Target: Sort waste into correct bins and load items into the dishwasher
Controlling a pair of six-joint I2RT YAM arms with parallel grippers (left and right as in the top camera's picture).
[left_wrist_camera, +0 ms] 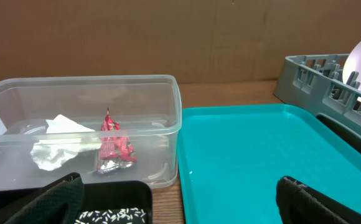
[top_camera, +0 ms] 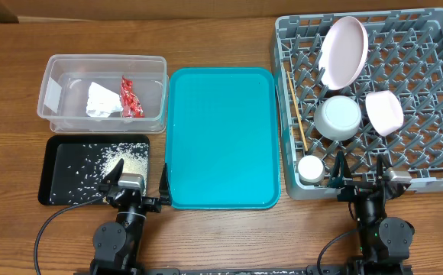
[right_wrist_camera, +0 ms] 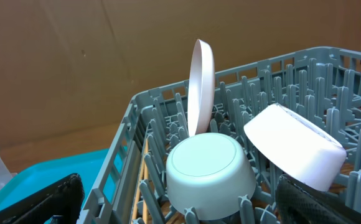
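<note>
The clear tub holds the white paper scrap and the red wrapper; both also show in the left wrist view, scrap and wrapper. Rice grains lie in the black tray. The grey rack holds the upright plate, an upturned whitish bowl, a pale pink bowl, the cup and chopsticks. My left gripper is open and empty between the black tray and the teal tray. My right gripper is open and empty at the rack's front edge.
The teal serving tray lies bare between the bins and the rack. In the right wrist view, the whitish bowl and pink bowl sit just ahead of the fingers. The rack wall stands at the left.
</note>
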